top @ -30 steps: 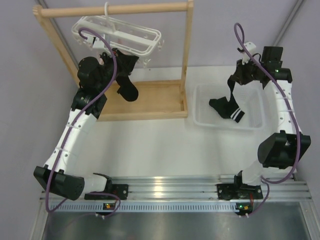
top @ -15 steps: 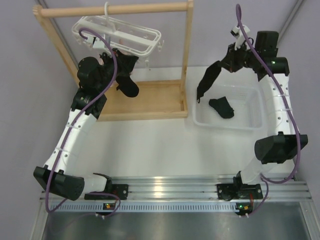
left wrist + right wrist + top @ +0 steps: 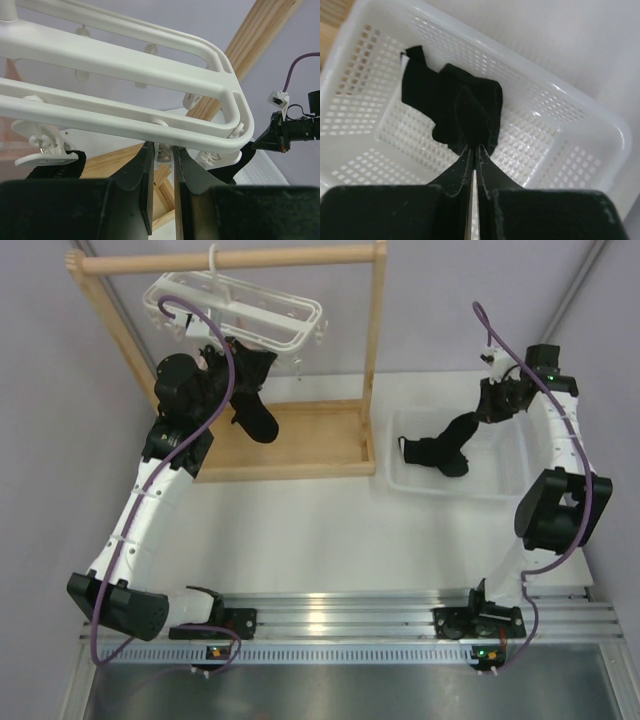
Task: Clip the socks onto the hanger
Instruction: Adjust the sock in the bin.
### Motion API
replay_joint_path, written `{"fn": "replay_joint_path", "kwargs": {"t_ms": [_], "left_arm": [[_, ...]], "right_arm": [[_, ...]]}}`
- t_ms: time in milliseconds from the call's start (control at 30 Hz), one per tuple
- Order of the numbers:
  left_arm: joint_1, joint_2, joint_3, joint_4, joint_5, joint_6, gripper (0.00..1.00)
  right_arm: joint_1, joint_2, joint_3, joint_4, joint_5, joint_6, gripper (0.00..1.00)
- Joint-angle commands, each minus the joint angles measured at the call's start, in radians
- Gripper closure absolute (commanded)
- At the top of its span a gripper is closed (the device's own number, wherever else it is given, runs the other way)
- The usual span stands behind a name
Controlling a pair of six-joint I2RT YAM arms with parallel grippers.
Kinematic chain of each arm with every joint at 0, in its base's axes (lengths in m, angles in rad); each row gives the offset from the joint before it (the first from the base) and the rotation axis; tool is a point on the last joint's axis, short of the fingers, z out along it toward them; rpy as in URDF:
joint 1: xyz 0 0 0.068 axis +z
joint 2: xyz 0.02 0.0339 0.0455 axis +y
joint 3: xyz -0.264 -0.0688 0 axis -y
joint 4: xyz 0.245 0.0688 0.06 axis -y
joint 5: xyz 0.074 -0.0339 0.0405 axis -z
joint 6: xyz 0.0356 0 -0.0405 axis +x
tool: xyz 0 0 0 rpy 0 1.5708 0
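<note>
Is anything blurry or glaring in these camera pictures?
Top view: sharp, but glare streaks the metal rail. Left wrist view: the hanger is crisp, the left hand blurs near the lens. Right wrist view: sock and basket blurred, right hand soft.

No legible text, label, brand, number or sign on anything in any view.

Left fingers stand just under the hanger, a clip between their tips and more clips on either side. The rack post rises to their right. Right fingers, pinching a sock, hang over the basket, walled on every side below. Bare bench spans rack base to arm mounts.
</note>
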Motion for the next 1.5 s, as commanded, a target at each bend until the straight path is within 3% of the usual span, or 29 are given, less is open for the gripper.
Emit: {"fn": "replay_joint_path", "kwargs": {"t_ms": [0,233,267,333,367,433,467,600,700,733,833,933,1100,1333,1467], "left_arm": [[0.002,-0.010,0.001,0.025,0.000,0.007,1.00],[0.002,-0.021,-0.016,0.027,-0.005,0.012,1.00],[0.002,-0.021,-0.018,0.025,-0.006,0.013,1.00],[0.003,-0.021,-0.018,0.024,-0.006,0.015,1.00],[0.003,-0.021,-0.013,0.024,-0.008,0.016,1.00],[0.003,-0.021,-0.009,0.024,-0.005,0.016,1.00],[0.003,-0.021,-0.008,0.019,-0.005,0.016,1.00],[0.003,-0.022,-0.010,0.017,-0.003,0.015,1.00],[0.003,-0.023,-0.012,0.019,-0.003,0.013,1.00],[0.003,-0.019,-0.013,0.021,-0.006,0.012,1.00],[0.005,-0.023,-0.013,0.019,-0.005,0.010,1.00],[0.005,-0.021,-0.005,0.011,-0.006,0.012,1.00],[0.006,-0.019,0.004,0.004,-0.008,0.015,1.00],[0.008,-0.015,-0.005,0.010,-0.005,0.012,1.00],[0.008,-0.015,-0.010,0.013,-0.008,0.010,1.00]], "right_arm": [[-0.038,-0.026,0.013,0.001,0.049,-0.090,1.00],[-0.079,-0.030,-0.047,0.087,0.149,-0.150,1.00],[-0.075,-0.020,-0.053,0.072,0.154,-0.163,0.93],[-0.062,-0.006,-0.062,0.059,0.202,-0.198,0.66],[-0.049,0.002,-0.076,0.067,0.223,-0.207,0.39],[-0.035,-0.006,-0.093,0.098,0.224,-0.210,0.21],[-0.032,-0.016,-0.097,0.101,0.192,-0.210,0.19],[0.054,-0.076,-0.155,0.127,0.065,-0.261,0.22],[0.152,-0.093,-0.223,0.157,0.031,-0.261,0.32],[0.224,-0.089,-0.259,0.176,0.034,-0.244,0.41],[0.299,-0.052,-0.304,0.260,0.053,-0.155,0.52],[0.332,0.003,-0.314,0.312,0.065,-0.098,0.55],[0.324,0.059,-0.315,0.363,0.102,-0.100,0.52],[0.310,0.105,-0.298,0.303,0.131,-0.228,0.39],[0.316,0.132,-0.271,0.305,0.097,-0.201,0.38]]}}
